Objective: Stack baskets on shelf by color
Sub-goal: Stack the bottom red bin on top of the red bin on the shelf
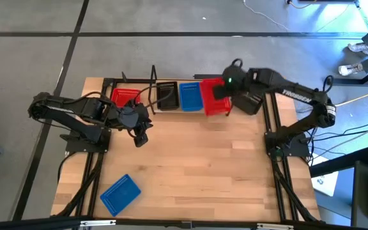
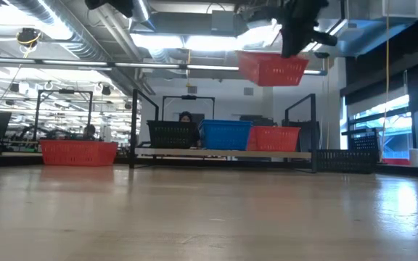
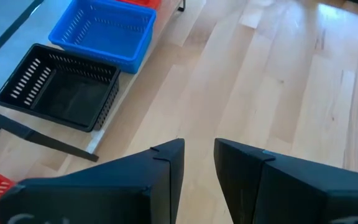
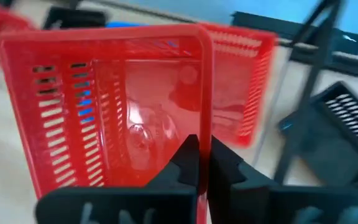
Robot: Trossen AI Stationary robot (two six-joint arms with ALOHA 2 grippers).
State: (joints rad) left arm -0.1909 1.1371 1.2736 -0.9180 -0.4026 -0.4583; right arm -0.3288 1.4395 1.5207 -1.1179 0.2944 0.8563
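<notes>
Baskets sorted by colour: your right tool (image 1: 217, 96) is clamped on the rim of a red perforated plastic basket (image 1: 217, 102), lifted over the shelf's right end.

Nearest you, a blue mesh basket (image 1: 120, 193) lies alone on the wooden bench (image 1: 197, 172), with open boards all around it. Your left tool (image 1: 141, 138) waits mid-bench with its fingers (image 3: 166, 168) parted, holding nothing. Beyond it, the slatted wooden shelf (image 1: 171, 110) carries a black basket (image 1: 167, 95), a blue basket (image 1: 190, 96) and a red one (image 2: 273, 138); another red basket (image 1: 125, 97) sits to their left. Expect the carried basket to be light, fairly stiff and slick, so keep hold at the rim. Mind the thin black posts (image 1: 153, 73) and the neighbouring blue wall as you lower it.
</notes>
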